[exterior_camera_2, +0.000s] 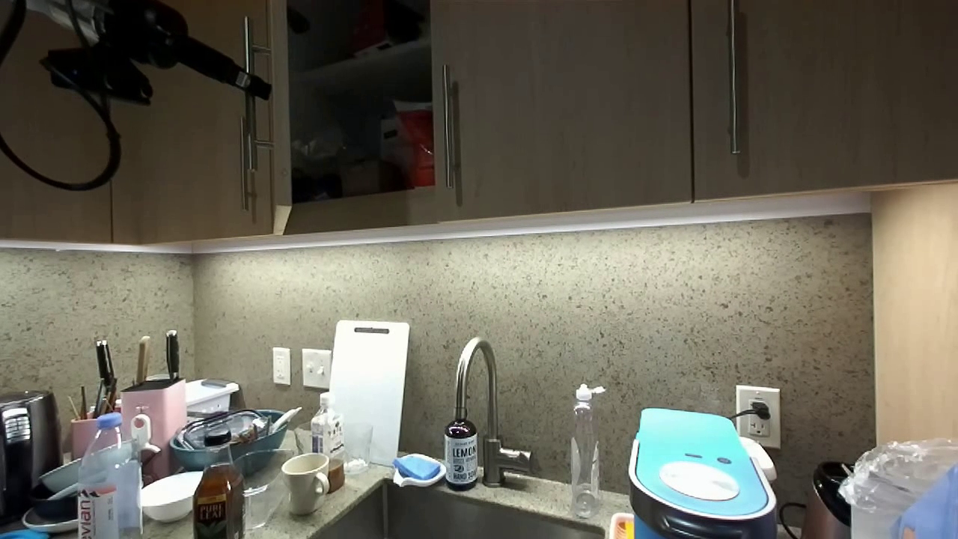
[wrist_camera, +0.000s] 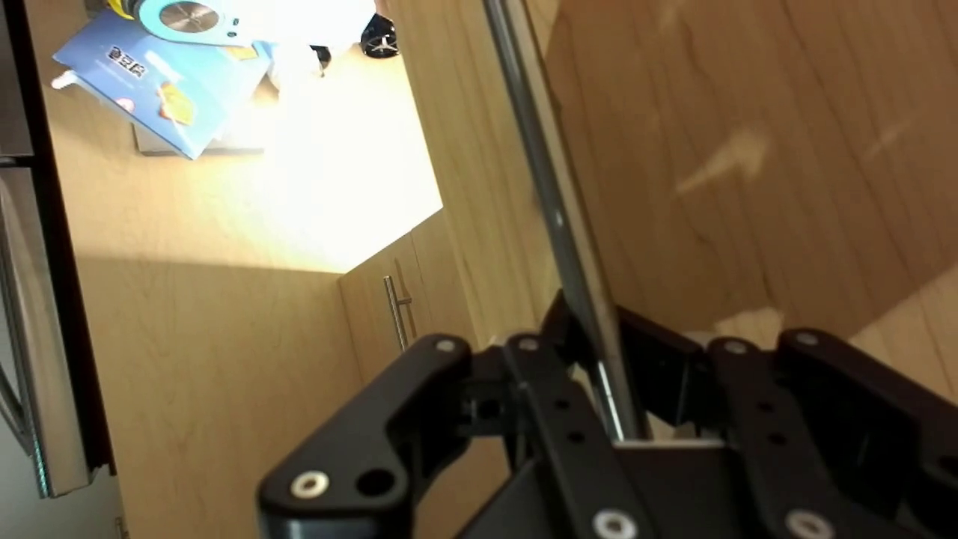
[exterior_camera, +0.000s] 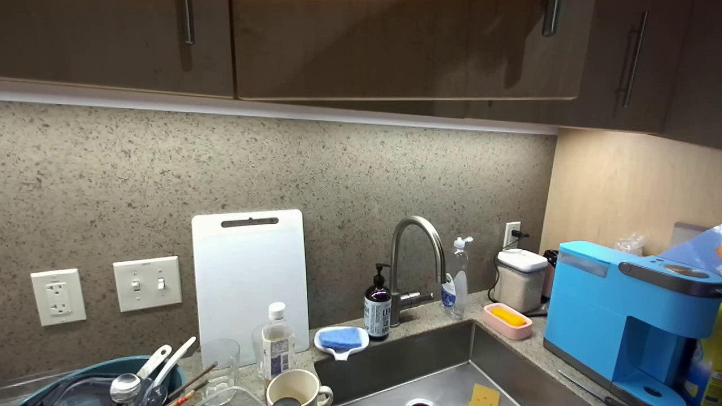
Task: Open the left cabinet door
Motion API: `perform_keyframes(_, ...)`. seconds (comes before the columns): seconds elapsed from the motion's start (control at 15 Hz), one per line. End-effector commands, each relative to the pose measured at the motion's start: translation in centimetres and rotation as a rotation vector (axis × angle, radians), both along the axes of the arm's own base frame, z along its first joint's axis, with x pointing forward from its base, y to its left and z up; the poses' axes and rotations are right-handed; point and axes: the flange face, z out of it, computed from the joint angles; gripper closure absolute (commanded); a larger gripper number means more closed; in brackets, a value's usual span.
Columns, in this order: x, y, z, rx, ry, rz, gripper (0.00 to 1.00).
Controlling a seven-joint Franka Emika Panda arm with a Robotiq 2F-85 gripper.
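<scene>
The left cabinet door stands swung open. In an exterior view its dark-brown face (exterior_camera: 395, 53) juts out from the cabinet front. In an exterior view the door (exterior_camera_2: 281, 142) is almost edge-on, beside the exposed cabinet interior (exterior_camera_2: 359, 112). Its slim metal bar handle (exterior_camera_2: 252, 142) also shows in an exterior view (exterior_camera: 551, 17), cut off by the top edge. My gripper (exterior_camera_2: 258, 86) is at the handle. In the wrist view the handle (wrist_camera: 546, 172) runs between the fingers of my gripper (wrist_camera: 590, 318), which are shut on it, beside the door face (wrist_camera: 748, 247).
Neighbouring doors (exterior_camera: 113, 45) (exterior_camera_2: 569, 105) stay flush, each with a bar handle. Below are a white cutting board (exterior_camera: 251, 282), a faucet (exterior_camera: 420, 225), a sink (exterior_camera: 395, 355), bottles, dishes and a blue coffee machine (exterior_camera: 609, 316). A cable (exterior_camera_2: 112, 161) loops under my arm.
</scene>
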Motion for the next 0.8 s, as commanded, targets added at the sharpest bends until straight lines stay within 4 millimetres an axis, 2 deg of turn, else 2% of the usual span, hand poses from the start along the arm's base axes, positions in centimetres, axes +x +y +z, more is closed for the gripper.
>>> perform_keyframes(0.0, -1.0, 5.3, -1.7, 0.024, 0.011, 0.130, 0.98)
perform_keyframes(0.73, -5.7, 10.3, -3.4, -0.059, 0.001, 0.251, 0.98)
